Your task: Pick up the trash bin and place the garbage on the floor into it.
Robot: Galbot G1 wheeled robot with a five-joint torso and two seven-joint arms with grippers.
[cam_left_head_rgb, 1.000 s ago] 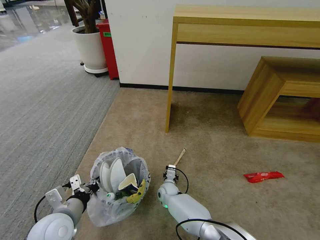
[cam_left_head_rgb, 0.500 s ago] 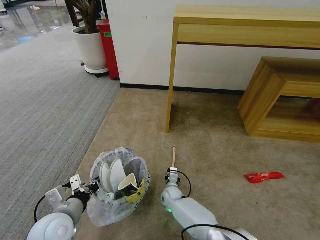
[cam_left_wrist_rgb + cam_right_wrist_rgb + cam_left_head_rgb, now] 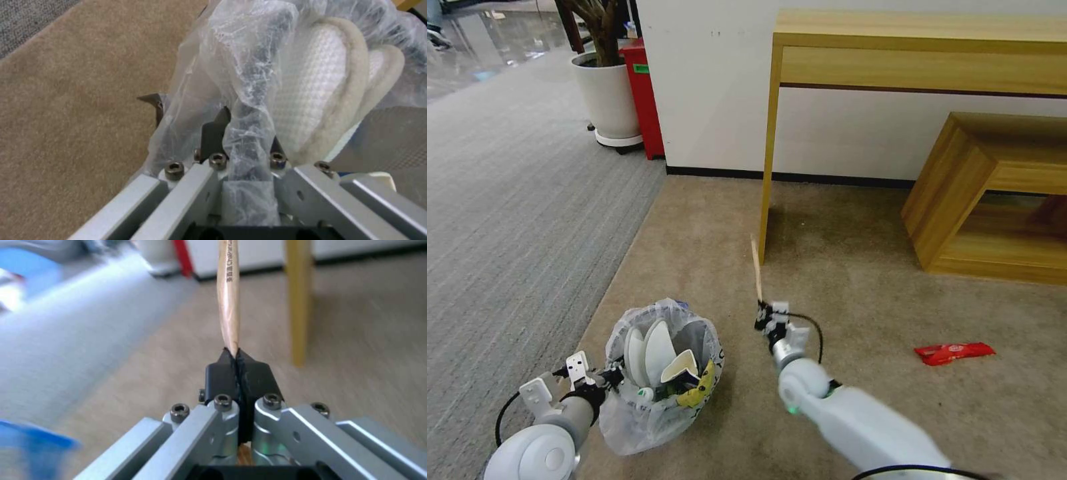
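Observation:
The trash bin (image 3: 657, 387), lined with a crinkly clear bag, sits at lower left on the beige floor (image 3: 860, 300). It holds two white slippers (image 3: 647, 350), a paper cup (image 3: 684, 370) and other litter. My left gripper (image 3: 612, 377) is shut on the bin's bagged rim (image 3: 253, 100), with the slippers (image 3: 320, 86) just inside. My right gripper (image 3: 764, 313) is lifted off the carpet, right of the bin, shut on a wooden stick (image 3: 756, 270) that points up and away; the stick (image 3: 228, 296) is pinched between the black pads. A red wrapper (image 3: 954, 352) lies on the floor to the right.
A wooden desk leg (image 3: 768, 180) stands just beyond the stick. A low wooden shelf (image 3: 994, 193) sits at right against the white wall. Grey striped carpet (image 3: 514, 200) spreads to the left, with a white planter (image 3: 607, 93) and a red box (image 3: 644, 100) at the far corner.
My right gripper has lifted the wooden stick off the carpet and swung it from tilted right to upright, tipping left. The bin and left gripper hold still.

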